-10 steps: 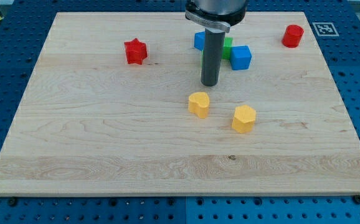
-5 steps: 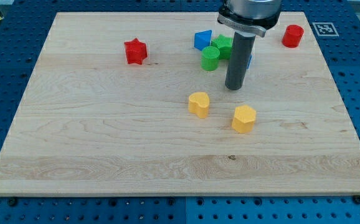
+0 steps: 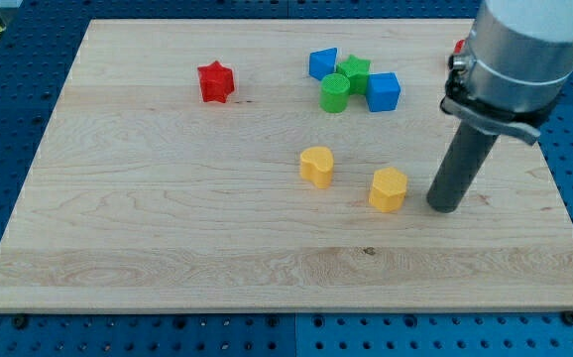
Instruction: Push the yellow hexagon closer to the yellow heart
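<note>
The yellow hexagon (image 3: 389,188) sits on the wooden board right of centre. The yellow heart (image 3: 316,166) lies to its left and slightly higher, a block's width away. My tip (image 3: 444,206) rests on the board just right of the hexagon, with a small gap between them. The rod rises up and to the right into the grey arm body.
A red star (image 3: 215,81) lies at the upper left. A blue block (image 3: 322,63), a green star (image 3: 354,69), a green cylinder (image 3: 335,92) and a blue cube (image 3: 383,91) cluster at top centre. A red block (image 3: 459,46) is mostly hidden behind the arm.
My tip has moved right and down, from above the two yellow blocks to the hexagon's right side. No block has moved.
</note>
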Controlling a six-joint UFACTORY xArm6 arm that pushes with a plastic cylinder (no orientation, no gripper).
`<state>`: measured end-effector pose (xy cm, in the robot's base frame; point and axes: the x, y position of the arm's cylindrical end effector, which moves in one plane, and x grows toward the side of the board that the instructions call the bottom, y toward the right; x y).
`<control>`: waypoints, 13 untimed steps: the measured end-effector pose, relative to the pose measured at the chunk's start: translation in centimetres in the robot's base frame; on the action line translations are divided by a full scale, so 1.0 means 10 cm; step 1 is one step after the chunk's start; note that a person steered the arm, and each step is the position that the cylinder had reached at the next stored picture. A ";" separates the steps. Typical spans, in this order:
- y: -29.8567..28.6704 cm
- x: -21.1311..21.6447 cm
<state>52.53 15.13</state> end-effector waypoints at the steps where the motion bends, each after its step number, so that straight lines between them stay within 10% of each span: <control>1: -0.62 0.21; 13: -0.31 -0.15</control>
<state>51.01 12.03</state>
